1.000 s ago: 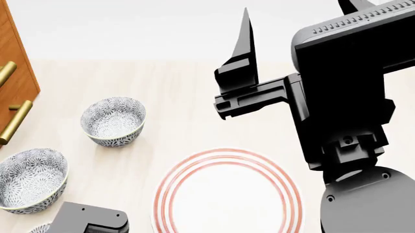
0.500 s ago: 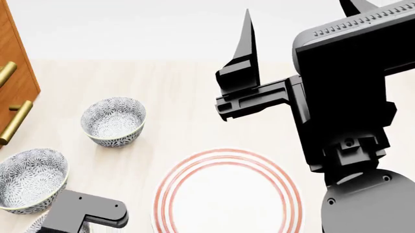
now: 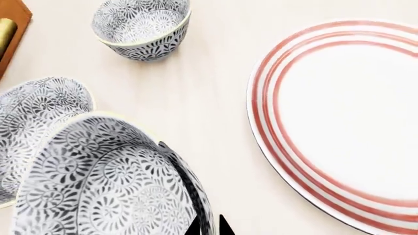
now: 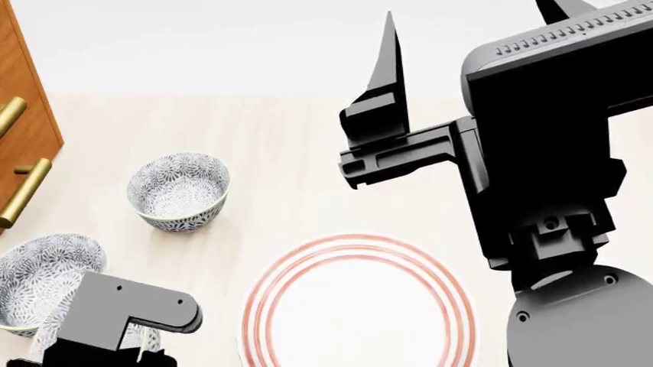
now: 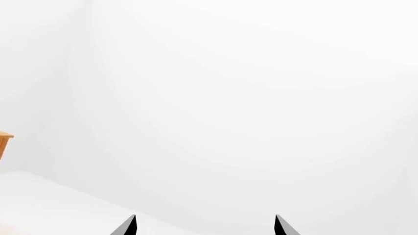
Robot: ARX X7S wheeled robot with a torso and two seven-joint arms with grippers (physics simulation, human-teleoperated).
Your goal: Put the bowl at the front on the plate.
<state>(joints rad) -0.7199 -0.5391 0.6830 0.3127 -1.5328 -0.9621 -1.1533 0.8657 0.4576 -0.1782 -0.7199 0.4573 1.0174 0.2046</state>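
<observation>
The bowl (image 3: 111,181), white with a dense grey-blue floral pattern, fills the near part of the left wrist view. My left gripper (image 3: 209,226) is shut on its rim, one fingertip inside the wall and one outside. In the head view this gripper's grey body (image 4: 118,313) covers most of that bowl at the lower left. The plate (image 3: 339,122), white with three red rings, lies flat to the right of the bowl (image 4: 357,306). My right gripper (image 5: 205,223) is open and empty, held high over the table's right side and facing a white wall.
Two look-alike bowls stand on the pale table: one just behind the held bowl (image 3: 39,112) (image 4: 41,271) and one farther back (image 3: 144,27) (image 4: 179,189). A wooden cabinet with brass handles (image 4: 26,191) borders the left edge. The right arm (image 4: 540,176) looms over the plate's right side.
My left gripper has come farther up into the head view and now covers the front bowl. The right arm, the plate and the two other bowls have stayed put.
</observation>
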